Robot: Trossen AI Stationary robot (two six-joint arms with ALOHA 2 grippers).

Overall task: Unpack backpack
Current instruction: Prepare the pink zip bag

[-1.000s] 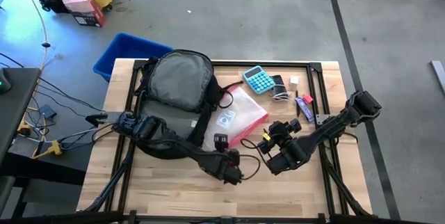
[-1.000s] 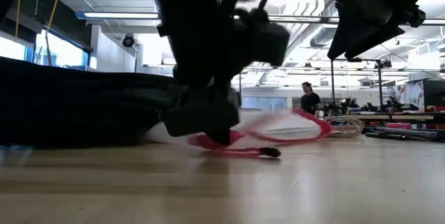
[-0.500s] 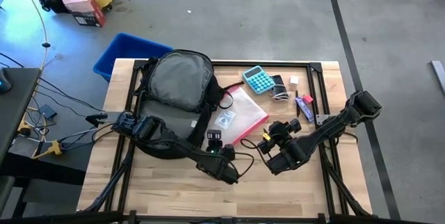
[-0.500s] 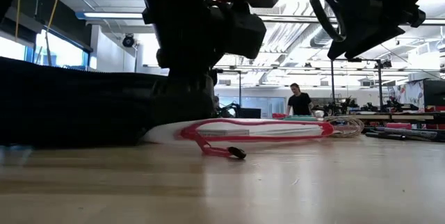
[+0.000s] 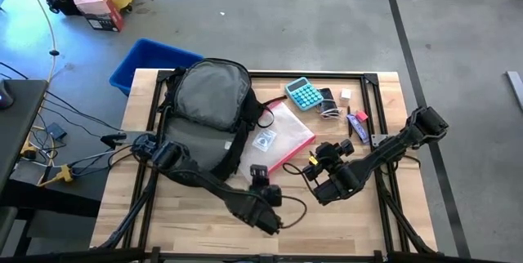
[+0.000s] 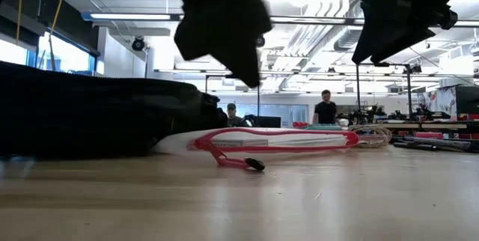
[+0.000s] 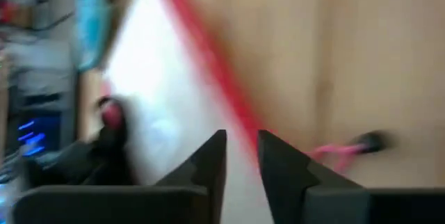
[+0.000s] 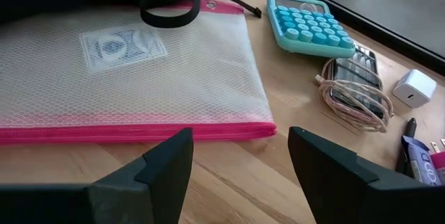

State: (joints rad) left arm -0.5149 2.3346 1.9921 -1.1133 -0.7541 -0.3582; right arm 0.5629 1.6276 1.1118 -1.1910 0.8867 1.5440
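here no writing reads on the pouch's (image 8: 132, 71) small printed label (image 8: 122, 46).

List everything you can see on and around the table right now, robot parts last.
backpack: one, black with grey back panel, flat on the table's far left part.
zip pouch: one, clear mesh with pink edge, beside the backpack toward the table's middle; a card shows inside.
calculator: one, teal, far edge of the table.
coiled cable: one, pale, lying on a dark flat item beside the calculator.
charger block: one, white, past the cable.
bin: one, blue, on the floor off the far-left corner.
people: two, in the room behind.
left gripper: dark, raised off the table by the pouch's near end, fingers narrowly apart, empty.
right gripper: dark, hovering beside the pouch, fingers open, empty.
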